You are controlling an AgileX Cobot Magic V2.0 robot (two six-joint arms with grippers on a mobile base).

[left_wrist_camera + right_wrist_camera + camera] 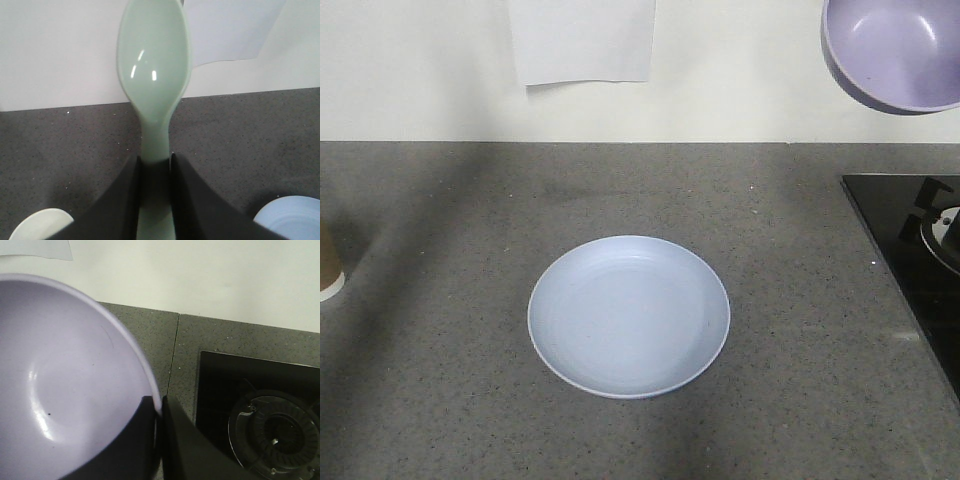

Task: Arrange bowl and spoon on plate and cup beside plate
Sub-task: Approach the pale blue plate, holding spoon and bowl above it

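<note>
Mint-green plastic is seen closest in the left wrist view. The spoon [152,65] is gripped by its flat handle between the dark fingers [125,200] of the left claw [155,175], which is closed narrowly on it. The oval head is pointed away from the camera, and the spoon is held above the grey speckled worktop [440,200].

In the right wrist view, the rim of the purple bowl [60,390] is pinched by the right claw [159,425], with one finger set inside the rim and the other outside. The bowl is held tilted in the air, clear of the worktop, and in the front view it is seen high on the right, above the black stove [910,250].

Lower down, the pale blue plate [628,316] is laid flat near the middle of the worktop. The brown cup [328,265] is stood at the left edge of the front view, mostly cut off, well apart from the plate. Farthest back, a white sheet of paper [582,40] is fixed to the cream wall.
</note>
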